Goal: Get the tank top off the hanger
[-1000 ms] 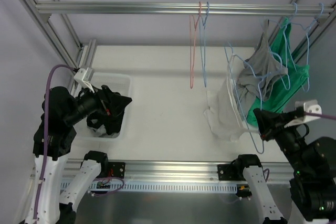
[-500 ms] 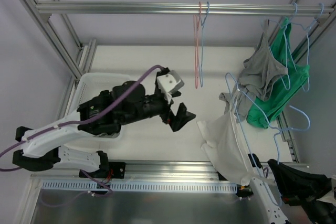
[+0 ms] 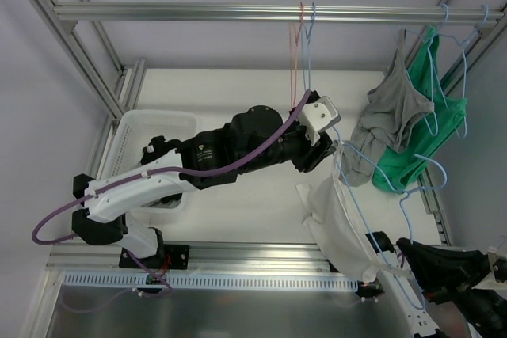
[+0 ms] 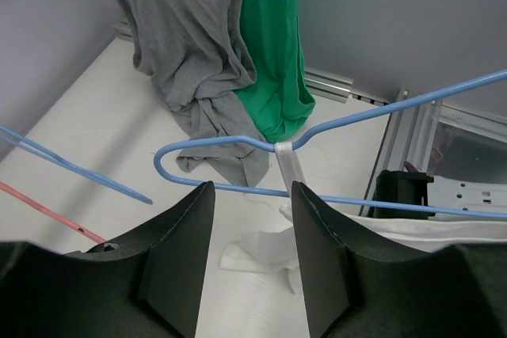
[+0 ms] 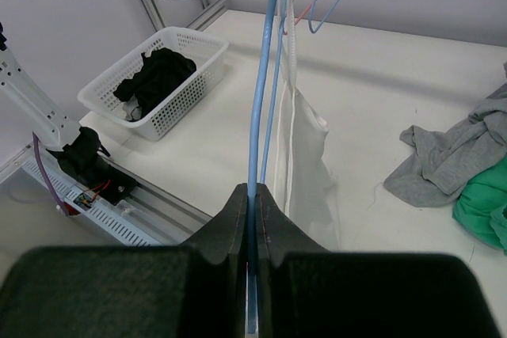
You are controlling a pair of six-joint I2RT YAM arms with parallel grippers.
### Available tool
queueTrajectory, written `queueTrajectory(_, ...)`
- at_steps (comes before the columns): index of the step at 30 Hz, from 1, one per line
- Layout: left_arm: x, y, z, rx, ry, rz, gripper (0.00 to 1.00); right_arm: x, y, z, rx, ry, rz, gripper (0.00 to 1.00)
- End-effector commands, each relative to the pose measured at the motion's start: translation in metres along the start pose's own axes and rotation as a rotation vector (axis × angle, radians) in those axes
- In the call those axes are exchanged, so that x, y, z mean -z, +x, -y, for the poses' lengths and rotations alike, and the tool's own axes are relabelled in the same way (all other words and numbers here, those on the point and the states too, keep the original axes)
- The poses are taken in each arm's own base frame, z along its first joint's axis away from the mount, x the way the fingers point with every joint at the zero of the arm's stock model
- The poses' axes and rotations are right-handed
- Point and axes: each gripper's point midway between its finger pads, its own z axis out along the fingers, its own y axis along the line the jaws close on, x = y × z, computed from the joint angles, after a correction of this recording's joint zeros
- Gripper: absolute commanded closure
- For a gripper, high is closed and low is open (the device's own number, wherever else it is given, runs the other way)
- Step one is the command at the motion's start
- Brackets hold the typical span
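Note:
A white tank top (image 3: 337, 219) hangs from a blue hanger (image 3: 354, 195) that slants from the table's middle down to the near right corner. My right gripper (image 3: 404, 249) is shut on the hanger's wire there; in the right wrist view the wire (image 5: 265, 77) runs up from the pinched jaws (image 5: 253, 191), the white top (image 5: 305, 156) draped beside it. My left gripper (image 3: 329, 148) reaches the hanger's upper end. In the left wrist view its jaws (image 4: 252, 187) stand open, with the blue wire (image 4: 230, 142) crossing the gap between them and the white strap (image 4: 290, 168) just above.
A grey top (image 3: 392, 112) and a green top (image 3: 420, 148) hang on blue hangers at the back right. Empty red and blue hangers (image 3: 299, 69) dangle from the rail (image 3: 198, 12). A white basket (image 3: 131, 136) with dark clothes sits at the left.
My left arm swung from the basket across to the hanger's upper end and its jaws narrowed. My right gripper pulled the hanger and white top toward the near right corner.

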Motion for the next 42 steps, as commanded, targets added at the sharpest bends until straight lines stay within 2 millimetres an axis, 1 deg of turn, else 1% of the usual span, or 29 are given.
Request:
queueTrajectory(1, 0.001, -0.021, 0.004, -0.012, 0.018, 0.076, 0.56, -0.012, -0.007, -0.001, -0.013, -0.025, -0.036, 1.00)
queueTrajectory(2, 0.000, -0.019, 0.006, -0.011, 0.026, 0.071, 0.56, -0.013, -0.009, 0.000, -0.011, -0.024, -0.030, 1.00)
queueTrajectory(5, -0.005, -0.016, 0.011, -0.003, 0.046, 0.069, 0.49, -0.018, -0.011, -0.002, -0.013, -0.041, -0.030, 1.00)
queueTrajectory(7, -0.009, -0.014, 0.015, 0.002, 0.065, 0.067, 0.49, -0.021, -0.012, -0.002, -0.014, -0.048, -0.028, 1.00)
queueTrajectory(9, -0.013, -0.013, 0.017, 0.009, 0.072, 0.066, 0.51, -0.021, -0.013, -0.001, -0.011, -0.042, -0.024, 1.00)
queueTrajectory(12, -0.018, -0.003, 0.020, 0.023, 0.075, 0.043, 0.57, -0.023, -0.015, 0.002, -0.003, -0.028, -0.020, 1.00)
queueTrajectory(14, -0.022, 0.003, 0.017, 0.032, 0.056, 0.030, 0.60, -0.023, -0.016, 0.001, 0.000, -0.033, -0.017, 1.00)
queueTrajectory(15, -0.025, 0.009, 0.016, 0.032, 0.046, 0.019, 0.60, -0.023, -0.017, 0.001, 0.001, -0.036, -0.016, 1.00)
queueTrajectory(16, -0.026, 0.011, 0.012, 0.035, 0.017, 0.015, 0.60, -0.024, -0.018, 0.001, 0.002, -0.032, -0.015, 1.00)
queueTrajectory(19, -0.025, 0.017, 0.006, 0.038, -0.017, 0.009, 0.59, -0.026, -0.020, 0.005, 0.006, -0.015, -0.015, 1.00)
queueTrajectory(20, -0.025, 0.016, 0.004, 0.039, -0.024, 0.018, 0.61, -0.025, -0.021, 0.005, 0.008, -0.015, -0.009, 1.00)
queueTrajectory(21, -0.024, 0.019, 0.004, 0.039, -0.026, 0.014, 0.65, -0.026, -0.022, 0.005, 0.006, -0.014, -0.009, 1.00)
queueTrajectory(24, -0.023, 0.020, 0.005, 0.042, -0.018, 0.030, 0.71, -0.026, -0.025, 0.005, 0.011, -0.015, 0.004, 1.00)
queueTrajectory(25, -0.022, 0.019, 0.006, 0.043, -0.013, 0.036, 0.76, -0.027, -0.026, 0.005, 0.009, -0.015, 0.004, 1.00)
queueTrajectory(27, -0.021, 0.018, 0.008, 0.045, -0.001, 0.043, 0.79, -0.029, -0.026, 0.007, 0.010, -0.009, -0.002, 1.00)
queueTrajectory(28, -0.020, 0.016, 0.009, 0.044, 0.008, 0.049, 0.82, -0.031, -0.025, 0.008, 0.010, -0.003, -0.007, 1.00)
queueTrajectory(30, -0.019, 0.016, 0.011, 0.075, 0.014, 0.055, 0.89, -0.033, -0.024, 0.008, 0.009, -0.010, -0.014, 1.00)
queueTrajectory(31, -0.018, 0.017, 0.011, 0.077, 0.012, 0.055, 1.00, -0.033, -0.023, 0.009, 0.010, -0.007, -0.017, 1.00)
queueTrajectory(35, -0.011, 0.015, 0.009, 0.085, 0.011, 0.067, 1.00, -0.033, -0.022, 0.013, 0.015, 0.015, -0.016, 1.00)
queueTrajectory(38, -0.005, 0.015, 0.002, 0.097, -0.025, 0.071, 1.00, -0.037, -0.019, 0.018, 0.023, 0.030, -0.033, 1.00)
queueTrajectory(39, -0.001, 0.012, -0.003, 0.104, -0.049, 0.082, 1.00, -0.038, -0.017, 0.018, 0.026, 0.026, -0.038, 1.00)
queueTrajectory(40, 0.002, 0.011, -0.014, 0.115, -0.111, 0.088, 1.00, -0.040, -0.015, 0.018, 0.029, 0.017, -0.050, 1.00)
queueTrajectory(41, 0.005, 0.013, -0.020, 0.122, -0.146, 0.086, 1.00, -0.041, -0.013, 0.017, 0.045, 0.005, -0.056, 1.00)
queueTrajectory(42, 0.011, 0.010, -0.028, 0.133, -0.182, 0.099, 1.00, -0.040, -0.011, 0.015, 0.057, -0.014, -0.056, 1.00)
